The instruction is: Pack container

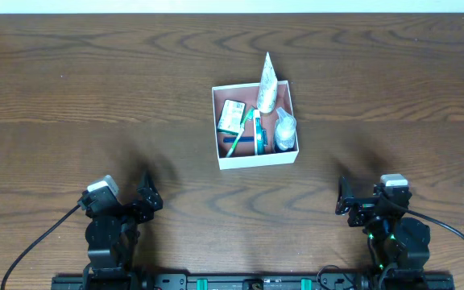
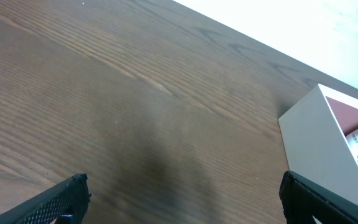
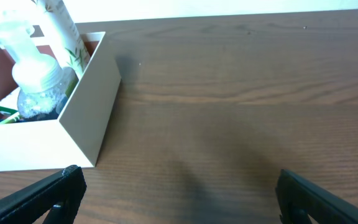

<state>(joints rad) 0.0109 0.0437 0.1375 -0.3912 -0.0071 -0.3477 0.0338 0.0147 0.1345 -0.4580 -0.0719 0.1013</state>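
Well short of the container (image 1: 258,159) on the table (image 1: 95,80), left gripper (image 1: 146,196) and right gripper (image 1: 343,196), both splayed, empty.

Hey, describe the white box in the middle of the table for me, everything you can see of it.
The container is a square, shallow, open-topped box that looks like thin white cardboard, with low walls and a reddish-brown inside. It sits flat on the wooden table, slightly rotated. Inside lie a green-and-white packet, what looks like a toothbrush, a clear bottle and a white tube whose tip pokes out over the far wall.
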